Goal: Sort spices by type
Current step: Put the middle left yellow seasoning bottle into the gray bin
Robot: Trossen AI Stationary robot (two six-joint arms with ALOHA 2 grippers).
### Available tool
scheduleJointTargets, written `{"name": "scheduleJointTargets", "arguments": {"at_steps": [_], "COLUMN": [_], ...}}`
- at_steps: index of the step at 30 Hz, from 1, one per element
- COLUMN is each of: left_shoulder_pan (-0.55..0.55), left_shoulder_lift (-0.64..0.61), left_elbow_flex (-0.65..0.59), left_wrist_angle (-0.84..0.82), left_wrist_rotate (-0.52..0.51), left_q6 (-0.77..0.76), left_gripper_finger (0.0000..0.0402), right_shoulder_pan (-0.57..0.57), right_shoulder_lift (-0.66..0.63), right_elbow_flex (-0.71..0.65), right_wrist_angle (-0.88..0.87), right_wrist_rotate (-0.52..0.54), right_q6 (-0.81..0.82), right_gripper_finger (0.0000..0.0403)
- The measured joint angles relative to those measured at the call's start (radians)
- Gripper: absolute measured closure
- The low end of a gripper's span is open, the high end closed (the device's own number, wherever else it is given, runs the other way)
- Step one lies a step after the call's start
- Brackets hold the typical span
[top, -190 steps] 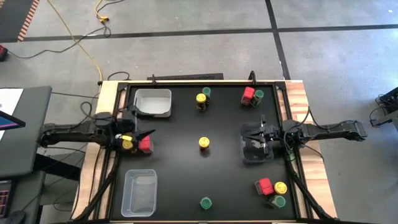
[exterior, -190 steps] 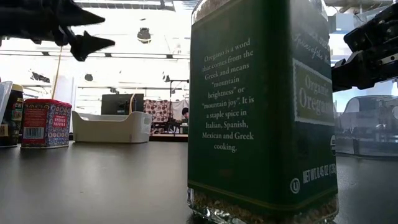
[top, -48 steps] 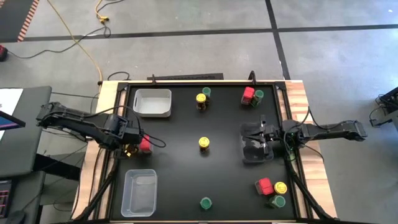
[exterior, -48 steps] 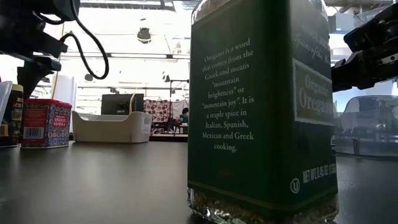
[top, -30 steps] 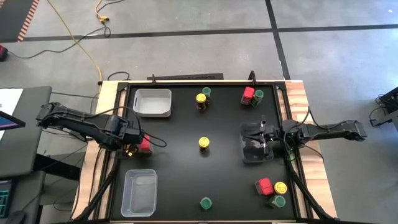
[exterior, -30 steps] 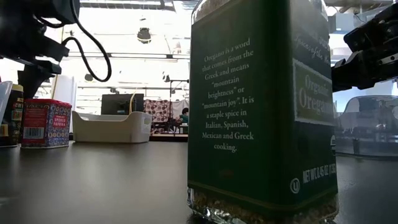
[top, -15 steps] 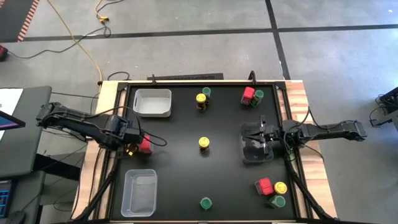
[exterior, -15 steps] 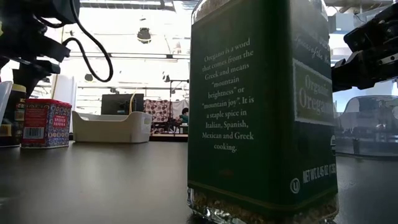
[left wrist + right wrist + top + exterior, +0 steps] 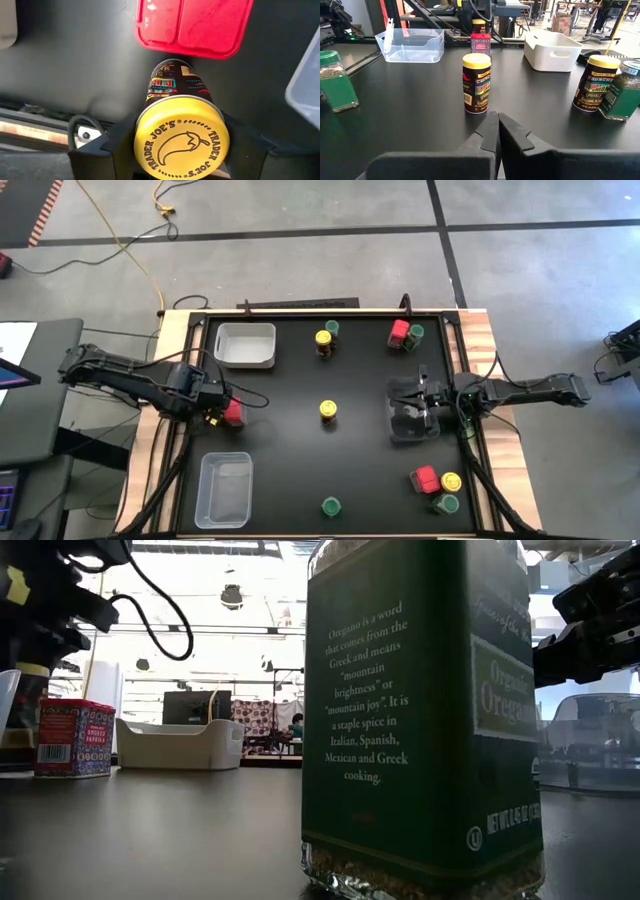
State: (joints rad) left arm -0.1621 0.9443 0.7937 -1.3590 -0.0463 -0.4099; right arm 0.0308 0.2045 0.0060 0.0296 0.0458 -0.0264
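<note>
Four yellow-lidded jars (image 9: 328,410), four green-lidded jars (image 9: 330,506), three red tins (image 9: 426,478).

At the desk's (image 9: 300,470) left edge, the left claw (image 9: 181,137) closes around a jar (image 9: 175,100) just beside a spice tin (image 9: 233,412). One bin (image 9: 245,345) sits behind them, another (image 9: 225,490) in front. The right claw (image 9: 408,404) hangs over a third bin (image 9: 412,430) opposite.
</note>
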Motion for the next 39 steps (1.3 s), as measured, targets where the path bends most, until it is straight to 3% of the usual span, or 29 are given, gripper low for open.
{"name": "scheduleJointTargets", "arguments": {"at_steps": [9,15,23,31,39], "left_shoulder_pan": [0.006,0.088,0.392,0.732,0.938], "left_shoulder_lift": [0.001,0.017,0.136,0.336,0.534], "left_elbow_flex": [0.197,0.343,0.507,0.573,0.573], "left_wrist_angle": [-0.162,-0.200,-0.183,-0.057,0.097], "left_wrist_rotate": [-0.049,-0.137,-0.182,-0.121,-0.059], "left_q6": [-0.133,-0.125,0.260,0.723,0.903], "left_gripper_finger": [0.0179,0.0179,0.0179,0.0179,0.0174], "right_shoulder_pan": [0.000,0.000,0.000,0.000,0.000], "right_shoulder_lift": [0.000,0.000,0.000,0.000,0.000], "right_elbow_flex": [0.000,0.000,0.000,0.000,0.000], "right_wrist_angle": [0.000,0.000,0.000,0.000,0.000], "right_wrist_rotate": [0.000,0.000,0.000,0.000,0.000], "right_q6": [0.000,0.000,0.000,0.000,0.000], "right_gripper_finger": [0.0367,0.0367,0.0367,0.0367,0.0367]}}
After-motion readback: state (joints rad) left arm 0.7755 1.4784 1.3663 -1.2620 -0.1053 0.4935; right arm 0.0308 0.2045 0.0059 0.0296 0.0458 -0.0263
